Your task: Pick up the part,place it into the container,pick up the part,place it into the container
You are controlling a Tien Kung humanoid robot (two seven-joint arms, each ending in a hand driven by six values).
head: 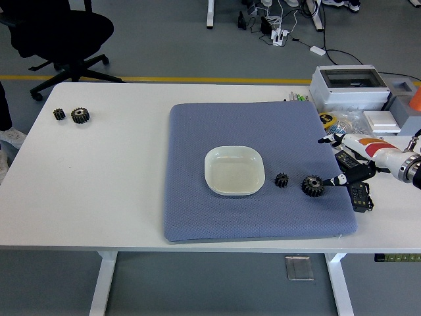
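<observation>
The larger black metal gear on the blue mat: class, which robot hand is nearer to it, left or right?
Right. The right robot hand reaches in from the right edge, one dark fingertip almost at the larger black metal gear on the blue mat. The left robot hand is not in view.

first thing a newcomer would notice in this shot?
Probably the blue-grey mat covering the middle of the white table, with an empty white dish at its centre. Just right of the dish sit a small gear and a bigger gear, and the right hand reaches in from the right edge, its lower fingertip at the bigger gear. Two more gears lie far left on bare table.
</observation>
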